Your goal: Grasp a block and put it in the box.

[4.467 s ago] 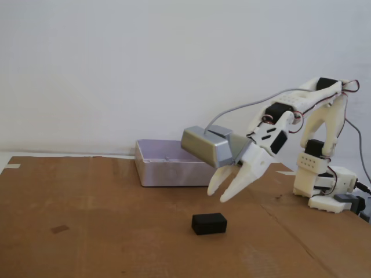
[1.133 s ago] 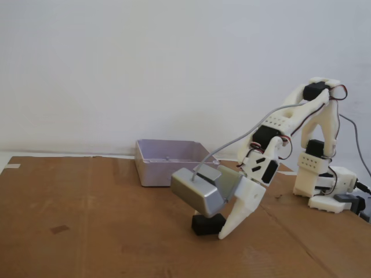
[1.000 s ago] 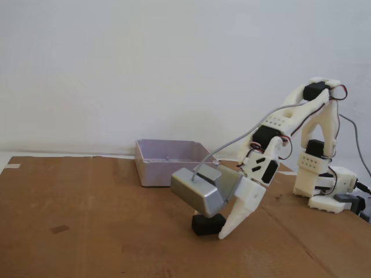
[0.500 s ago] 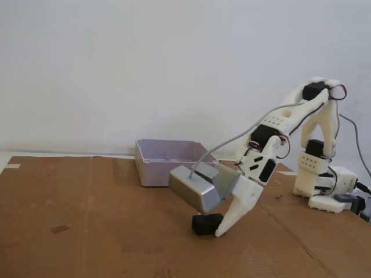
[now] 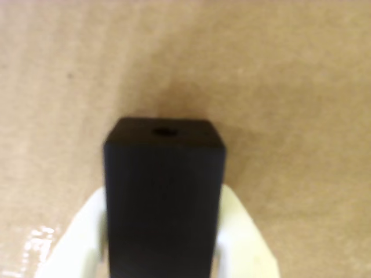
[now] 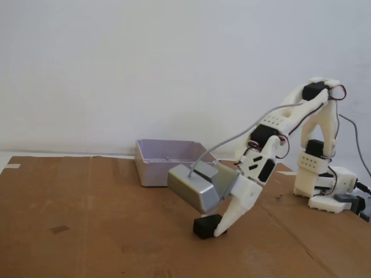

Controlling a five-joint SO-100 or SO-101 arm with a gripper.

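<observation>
Gripping: the white gripper (image 6: 215, 227) has its jaws pinched on the block (image 6: 206, 226) — the wrist view shows the block (image 5: 164, 197) filling the gap, a white finger pressed against each of its sides.
Block: small, matte black, turned at an angle in the fixed view, low down at the cardboard-covered table (image 6: 104, 231); whether it touches the table cannot be told. A small round hole shows near its far end in the wrist view.
Box: the pale lavender-grey box (image 6: 165, 161) sits at the back of the table, behind and to the left of the gripper in the fixed view, well apart from the block and apparently empty as far as its low walls allow a look.
Done: the grasp appears secured.
Left: by the look of it, the lift clear of the table, the carry back toward the box and the release inside it — the larger share of the job.
Camera module: the grey metallic camera module (image 6: 194, 188) with its cable rides on the wrist just above the block.
Change: half a second ago the block lay flat at the fingertips; now it is turned slightly and the wrist has hardly moved. Four and a half seconds ago the block lay alone on the table with the jaws spread above it.
</observation>
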